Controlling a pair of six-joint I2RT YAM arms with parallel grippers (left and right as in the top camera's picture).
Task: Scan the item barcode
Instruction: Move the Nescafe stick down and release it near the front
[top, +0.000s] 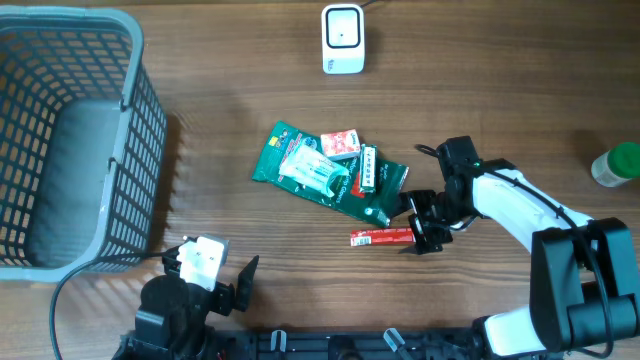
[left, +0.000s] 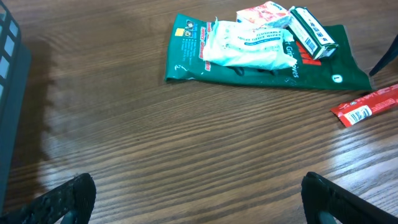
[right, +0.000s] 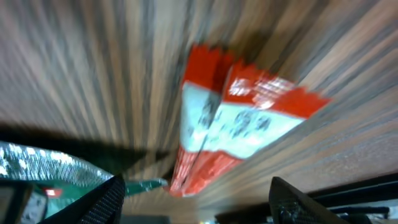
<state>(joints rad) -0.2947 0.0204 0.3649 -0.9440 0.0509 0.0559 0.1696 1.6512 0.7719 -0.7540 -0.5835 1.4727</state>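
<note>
On the wooden table (top: 500, 80), a little right of centre: the red packet (top: 382, 237) lies flat, long axis roughly left to right, just below the lower corner of the green pouch (top: 270, 165) and not touching it. The right gripper (top: 420, 232) is low over the packet's right end. In the right wrist view its jaws stand spread, one fingertip (right: 106, 199) on each side of the packet's near end, with wood showing between them; that view is blurred, so I cannot tell whether there is contact. In the left wrist view the packet shows a white panel with bars, facing up. On the pouch rest a white wipes pack (top: 315, 172), a pink box (top: 340, 145) and a green-and-white box (top: 368, 168). The white scanner (top: 342, 38) stands at the far edge, well apart from the packet. The left gripper (left: 198, 196) sits at the near left edge, jaws wide, only bare table between them. A grey basket (top: 140, 130) fills the left side. A green-capped bottle (top: 620, 164) is at the right edge.
</note>
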